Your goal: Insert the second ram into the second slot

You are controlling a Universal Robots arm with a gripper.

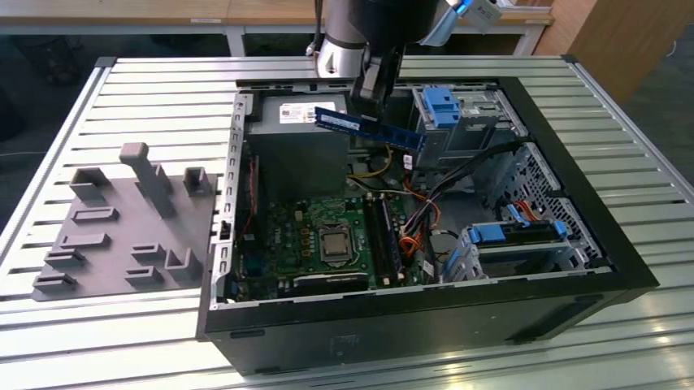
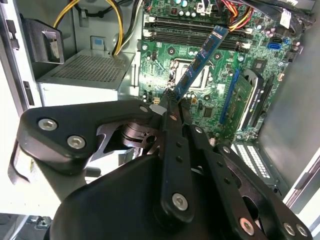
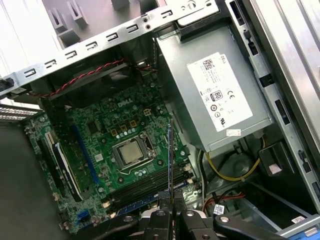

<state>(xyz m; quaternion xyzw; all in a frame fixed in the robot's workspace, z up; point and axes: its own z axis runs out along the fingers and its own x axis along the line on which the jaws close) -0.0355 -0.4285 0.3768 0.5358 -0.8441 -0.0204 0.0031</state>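
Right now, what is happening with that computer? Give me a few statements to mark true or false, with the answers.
1. The gripper is shut on the ram. True.
2. The ram sits in a slot. False: it is held in the air, clear of the motherboard.
3. The case is closed. False: its side is open and the motherboard shows.
4. A grey rack lies at the exterior view's left of the case. True.
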